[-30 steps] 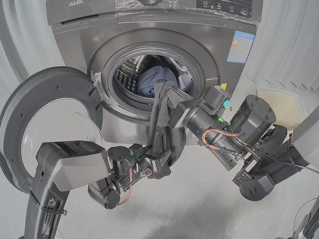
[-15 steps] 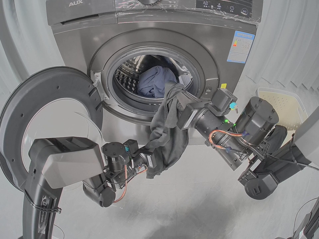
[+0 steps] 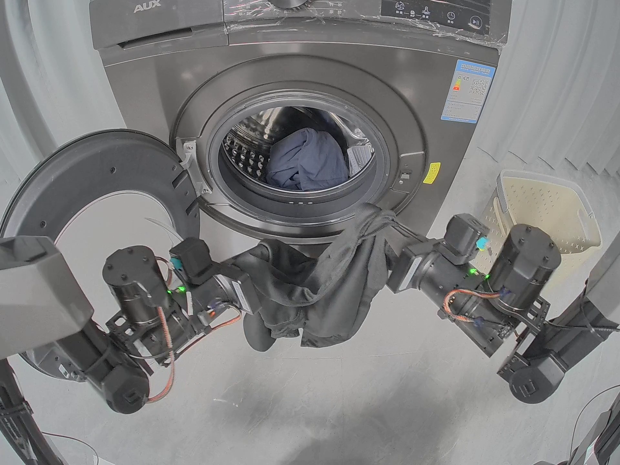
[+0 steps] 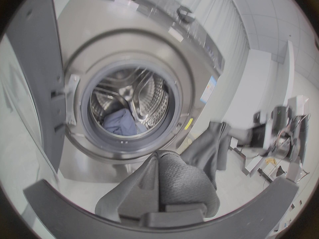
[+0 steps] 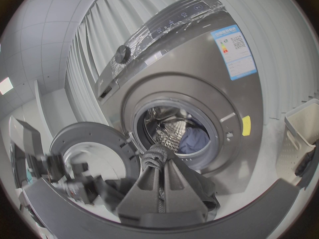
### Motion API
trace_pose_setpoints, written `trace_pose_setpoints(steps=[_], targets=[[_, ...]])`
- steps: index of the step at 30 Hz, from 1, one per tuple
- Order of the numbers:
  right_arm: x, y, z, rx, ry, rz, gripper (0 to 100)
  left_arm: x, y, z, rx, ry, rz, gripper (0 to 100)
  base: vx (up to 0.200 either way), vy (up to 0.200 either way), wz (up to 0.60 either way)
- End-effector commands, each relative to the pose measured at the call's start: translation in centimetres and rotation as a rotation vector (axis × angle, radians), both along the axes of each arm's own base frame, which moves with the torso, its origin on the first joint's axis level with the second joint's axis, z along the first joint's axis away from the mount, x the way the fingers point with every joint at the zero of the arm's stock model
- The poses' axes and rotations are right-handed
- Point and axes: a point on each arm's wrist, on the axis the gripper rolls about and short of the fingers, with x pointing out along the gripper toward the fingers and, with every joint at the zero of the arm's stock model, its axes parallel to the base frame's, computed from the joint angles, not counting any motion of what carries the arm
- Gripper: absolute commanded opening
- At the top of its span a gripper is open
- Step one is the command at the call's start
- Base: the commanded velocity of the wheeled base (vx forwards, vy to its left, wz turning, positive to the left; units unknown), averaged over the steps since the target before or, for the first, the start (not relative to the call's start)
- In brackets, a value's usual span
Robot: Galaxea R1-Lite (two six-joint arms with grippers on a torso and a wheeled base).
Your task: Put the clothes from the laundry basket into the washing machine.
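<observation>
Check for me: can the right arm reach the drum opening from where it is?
Probably yes. The door is swung wide and nothing sits between the right gripper and the drum opening. But the dark garment it grips is also shut in the left gripper, which may tether it.

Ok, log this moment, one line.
left gripper, right gripper: shut on dark garment | dark garment: outside washing machine | drum: blue garment inside

The garment (image 3: 323, 285) is matt knit cloth, the washing machine (image 3: 161, 79) brushed metal.
</observation>
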Motion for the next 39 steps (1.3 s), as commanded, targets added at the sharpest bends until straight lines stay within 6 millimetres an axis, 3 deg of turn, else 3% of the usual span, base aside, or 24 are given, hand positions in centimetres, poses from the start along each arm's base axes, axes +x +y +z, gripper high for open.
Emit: trace_pose_setpoints(steps=[1,4,8,19,28,32,37,39], targets=[[-1.6,-2.7,0.4,0.010,0.013,-0.030,0,-3.0,1.9,4.7,-0.068,-0.123,-0.002,0,0.000,0.000,0.00],[-1.2,-3.8,0.9,0.069,-0.004,-0.071,0,-3.7,2.5,6.6,-0.107,-0.184,0.000,0,0.000,0.000,0.00],[-1.1,-4.3,0.5,0.063,0.002,-0.086,0,-3.5,2.9,7.7,-0.128,-0.224,0.019,0,0.000,0.000,0.00],[-0.3,-5.2,1.1,0.073,-0.021,-0.123,0,-3.6,4.1,8.0,-0.127,-0.236,0.058,0,0.000,0.000,0.00],[-0.3,-4.7,2.1,0.095,-0.059,-0.105,0,-4.3,3.3,6.7,-0.097,-0.189,0.020,0,0.000,0.000,0.00],[-0.6,-3.9,3.3,0.122,-0.097,-0.076,0,-5.9,1.6,4.7,-0.055,-0.112,-0.066,0,0.000,0.000,0.00],[-0.3,-4.2,3.8,0.134,-0.117,-0.092,0,-5.5,1.9,4.9,-0.053,-0.127,-0.047,0,0.000,0.000,0.00],[0.1,-4.6,4.1,0.140,-0.128,-0.113,0,-4.9,3.1,5.3,-0.058,-0.143,-0.013,0,0.000,0.000,0.00]])
